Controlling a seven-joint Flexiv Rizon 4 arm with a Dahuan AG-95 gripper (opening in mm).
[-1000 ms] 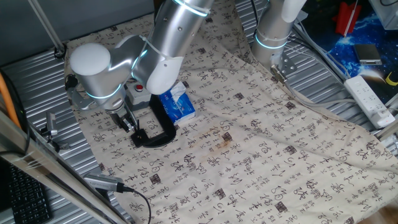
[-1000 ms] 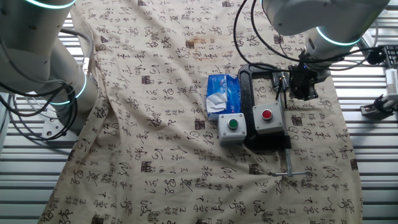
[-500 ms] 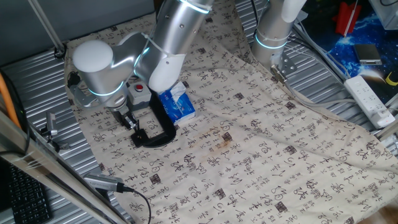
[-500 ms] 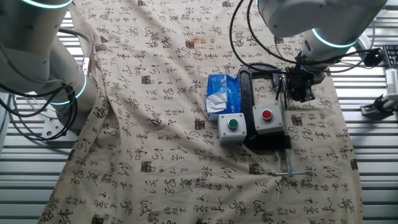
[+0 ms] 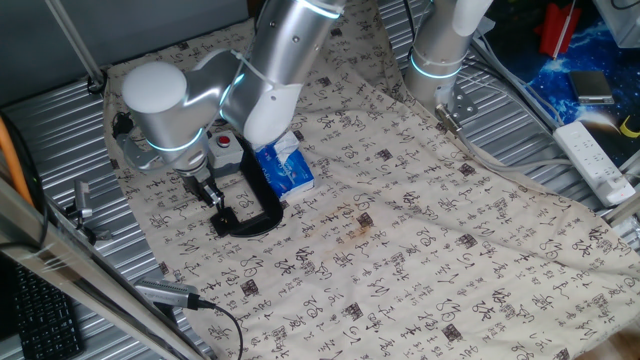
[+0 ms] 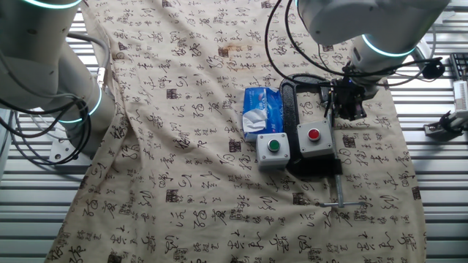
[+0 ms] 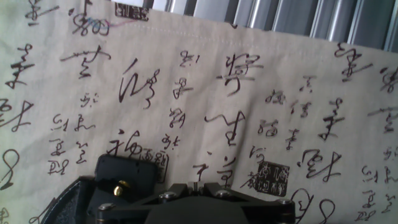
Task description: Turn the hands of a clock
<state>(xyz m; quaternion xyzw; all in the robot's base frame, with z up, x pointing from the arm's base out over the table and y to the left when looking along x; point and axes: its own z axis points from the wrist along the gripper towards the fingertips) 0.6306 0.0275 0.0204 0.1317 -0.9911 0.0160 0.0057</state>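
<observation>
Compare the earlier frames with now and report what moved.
The gripper edged slightly toward the red-button box, beside the black clamp. Nothing was grasped or released. The clamp, the blue tissue box and the green-button box stayed put.

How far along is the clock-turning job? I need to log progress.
Done: the approach. The two-finger gripper is low over the end of the black metal C-clamp. In hand: lining up. In the hand view the small black square clock with a brass hub lies beside the fingertips, not between them. Left: gripping and turning the hands.
</observation>
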